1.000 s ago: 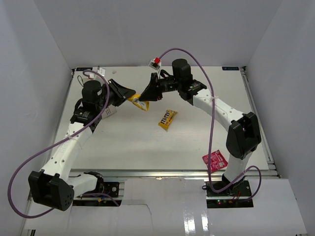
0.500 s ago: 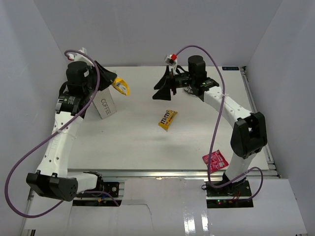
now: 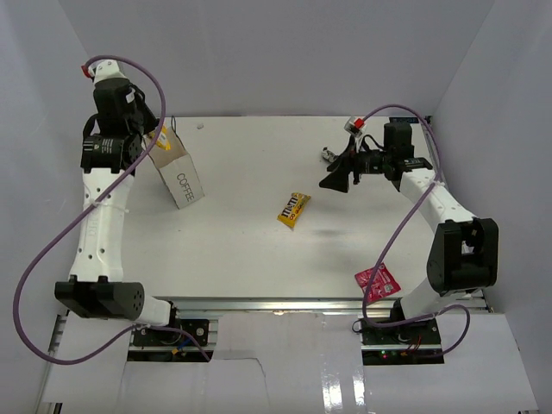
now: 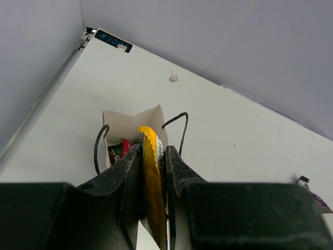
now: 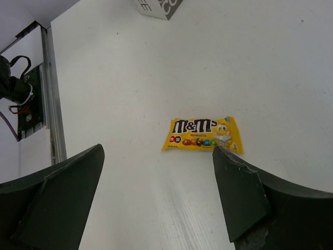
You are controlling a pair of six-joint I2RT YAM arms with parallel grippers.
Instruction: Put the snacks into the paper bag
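Note:
The white paper bag (image 3: pixel 183 179) marked "COFFEE" stands open at the back left. My left gripper (image 3: pixel 156 138) hangs just above its mouth, shut on a yellow snack packet (image 4: pixel 151 172). In the left wrist view the bag (image 4: pixel 130 121) lies right below the jaws, with a dark brown and a red packet (image 4: pixel 118 151) inside. My right gripper (image 3: pixel 334 180) is open and empty at the back right. It hovers over the table near a second yellow snack packet (image 3: pixel 293 210), which lies flat between its fingers in the right wrist view (image 5: pixel 203 134).
A pink-red packet (image 3: pixel 377 281) lies at the front right by the right arm's base. A small dark packet (image 3: pixel 329 155) lies at the back beside the right gripper. The bag's thin dark handles (image 4: pixel 182 130) stick up at its sides.
My left gripper carried the yellow packet from mid-table up and left to above the bag. My right gripper let go of it, opened wide and pulled back to the right.

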